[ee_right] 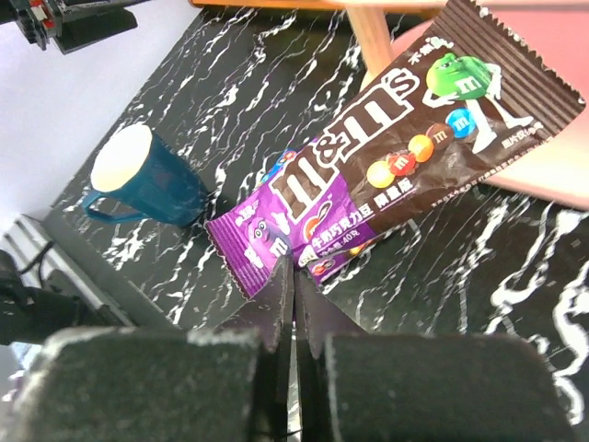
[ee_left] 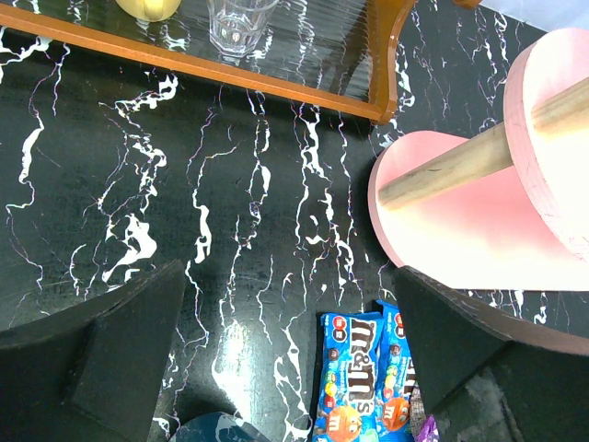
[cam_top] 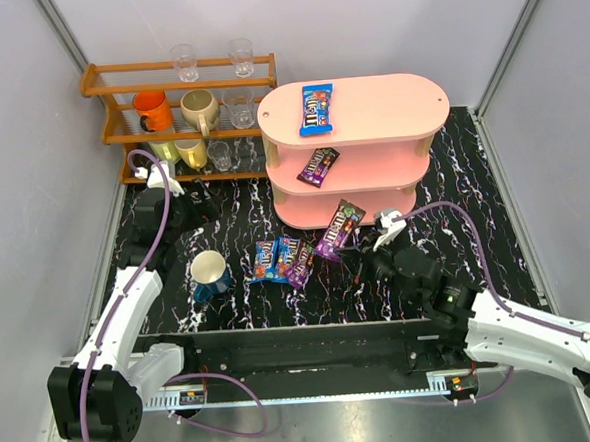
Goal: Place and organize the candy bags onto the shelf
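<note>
- Right pincer (ee_right: 293, 276): clamped tight on the near edge of a purple-brown candy bag (ee_right: 405, 157). The bag's far end is up in the air in front of the pink shelf (cam_top: 388, 100).
- Left pincer (ee_left: 290, 295): fingers spread wide and holding nothing, over bare desk (cam_top: 473, 190) just near of the wooden rack (cam_top: 107, 92).
- Shelf stock: one blue bag (cam_top: 316, 109) lies on the top board and one purple bag (cam_top: 318, 166) on the middle board.
- Three loose bags (cam_top: 283, 259) lie overlapping on the desk, between the held bag and a teal mug (cam_top: 210, 274).
- The desk is black with white veining, and pale walls close it in on the left, right and far sides.
</note>
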